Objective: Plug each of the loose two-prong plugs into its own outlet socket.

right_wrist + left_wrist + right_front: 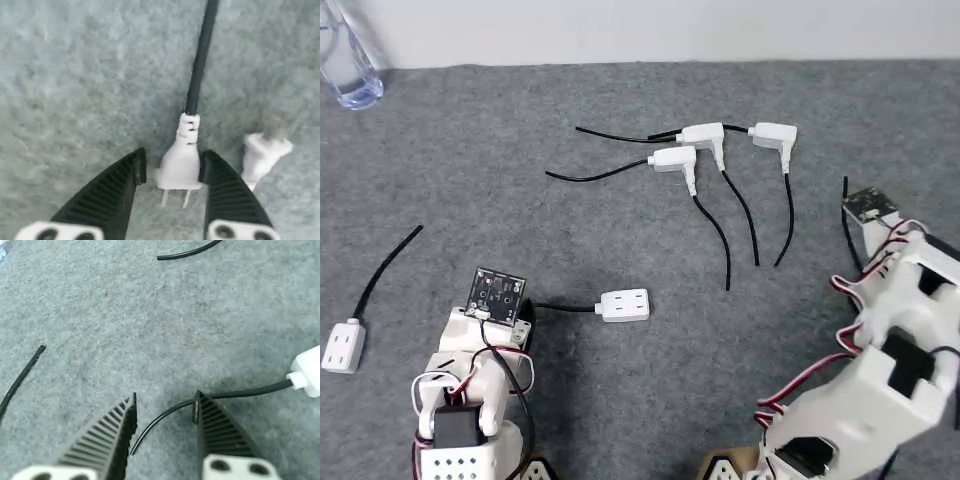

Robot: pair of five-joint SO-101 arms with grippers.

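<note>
A white two-prong plug [181,162] on a black cord [200,60] lies on the grey carpet, prongs toward the camera. My right gripper [173,154] stands open around it; one finger touches its side, the other is a little apart. A second white plug [262,150] lies just beside it. My left gripper [165,402] is open low over the carpet, astride the thin black cord [165,420] of a white outlet socket [625,305] [310,372]. Another socket [342,345] lies at the table's left edge.
Three white plug-and-socket pieces [703,133] with black cords lie grouped at the back centre. A clear bottle [350,70] stands at the back left corner. The left arm [480,400] and right arm [890,370] take up the front edge.
</note>
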